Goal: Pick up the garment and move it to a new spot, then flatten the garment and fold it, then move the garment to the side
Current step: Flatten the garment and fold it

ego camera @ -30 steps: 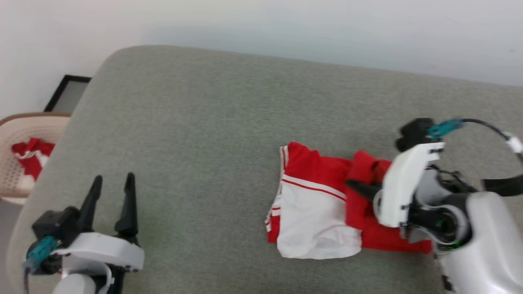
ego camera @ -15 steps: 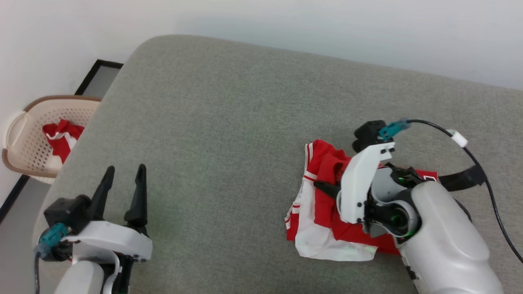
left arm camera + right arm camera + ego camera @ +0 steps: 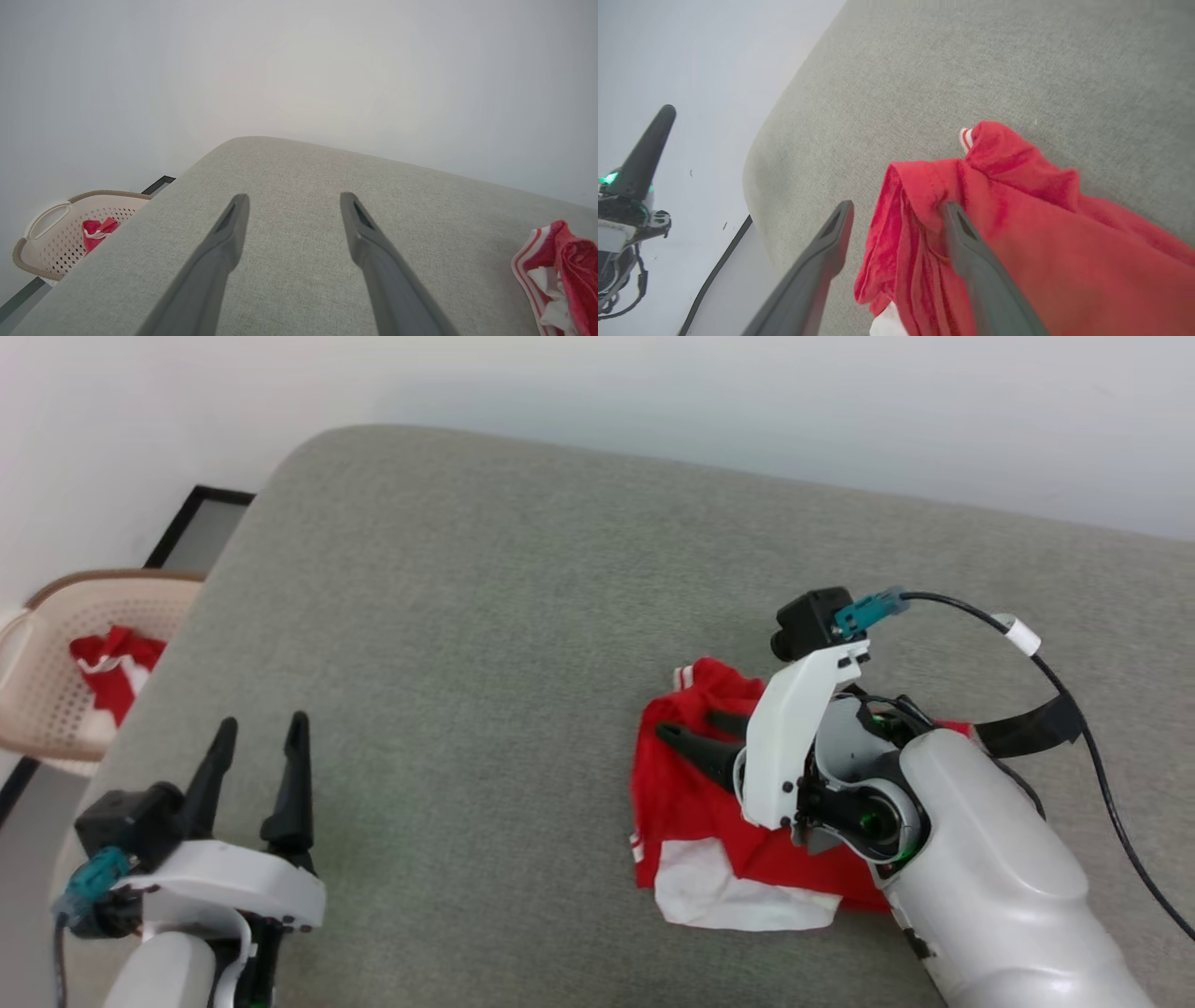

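Note:
The garment [image 3: 686,803] lies bunched on the grey cushion [image 3: 467,616], red cloth folded over a white part at its near edge. My right gripper [image 3: 689,724] hovers over its left side, open, and in the right wrist view [image 3: 899,207] a loose red fold [image 3: 1017,224] hangs between and around the spread fingers. My left gripper [image 3: 261,728] stands open and empty at the cushion's near left, far from the garment. In the left wrist view [image 3: 294,200] the garment [image 3: 560,270] shows at the right edge. The left gripper's finger [image 3: 644,144] appears in the right wrist view.
A cream perforated basket [image 3: 56,681] with a red-and-white cloth [image 3: 112,663] sits on the floor left of the cushion, also in the left wrist view [image 3: 56,233]. A black-framed panel [image 3: 196,523] lies by the pale wall. The cushion's rounded far-left corner [image 3: 308,448] drops off.
My right gripper was shut on a red fold and carried it leftward over the white part; its jaws now stand open. The head camera shifted. The left arm kept its pose.

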